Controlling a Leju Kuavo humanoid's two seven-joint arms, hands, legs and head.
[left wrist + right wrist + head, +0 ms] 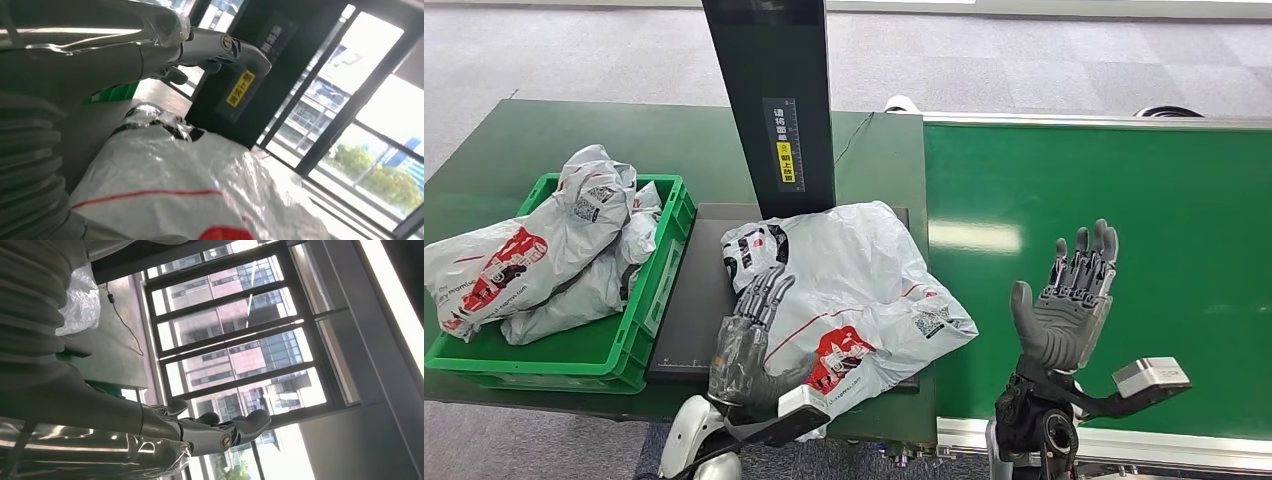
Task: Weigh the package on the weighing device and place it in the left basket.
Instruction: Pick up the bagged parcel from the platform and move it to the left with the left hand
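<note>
So the package (849,290) was already lying on the dark scale (686,300), centre of frame. Left hand (749,335) sat at its left edge, fingers spread, nothing gripped. Right hand (1069,305) hovered open, lower right. The green basket (659,270), left side, still awaited it.

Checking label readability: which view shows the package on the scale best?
Head view: the whole package lies on the scale, left hand at its edge. Left wrist view shows a close, partial stretch; right wrist view a white plastic scrap, possibly it.

Bright, even overhead light; glare strip on the green belt (975,237). Wrist views blown out by windows (235,335), near parts blurry.
</note>
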